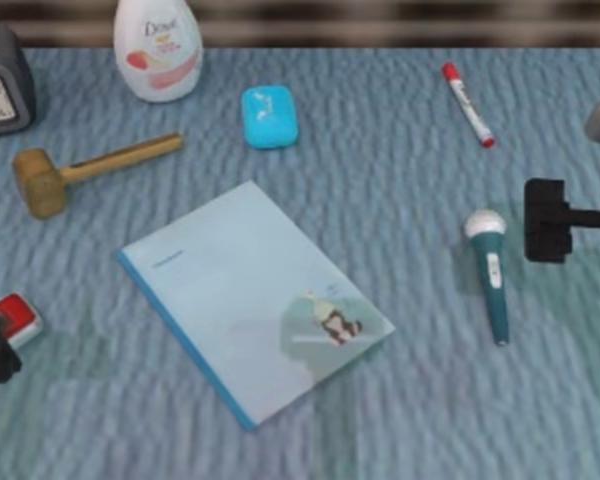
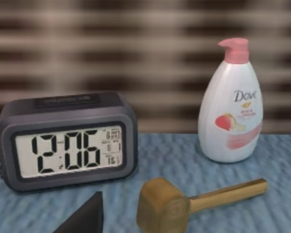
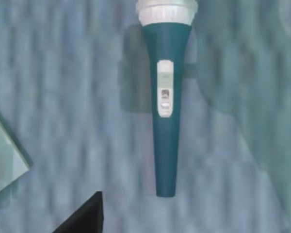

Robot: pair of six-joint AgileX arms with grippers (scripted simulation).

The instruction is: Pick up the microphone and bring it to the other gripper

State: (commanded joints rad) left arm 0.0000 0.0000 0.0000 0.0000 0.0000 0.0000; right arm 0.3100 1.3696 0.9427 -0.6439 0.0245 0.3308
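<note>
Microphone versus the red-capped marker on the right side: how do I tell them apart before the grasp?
The microphone is thicker, with a teal tapering handle and round white head; the marker is thin and white with a red cap. The microphone lies nearer the right gripper; the marker lies farther back. Both lie flat on the table.

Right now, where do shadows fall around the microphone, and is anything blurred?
Top view: a dark patch of shadow lies on the cloth right of the microphone. Right wrist view: a soft shadow edges the microphone, with a larger one off to one side. Left wrist view: the striped wall behind the clock is blurred.
</note>
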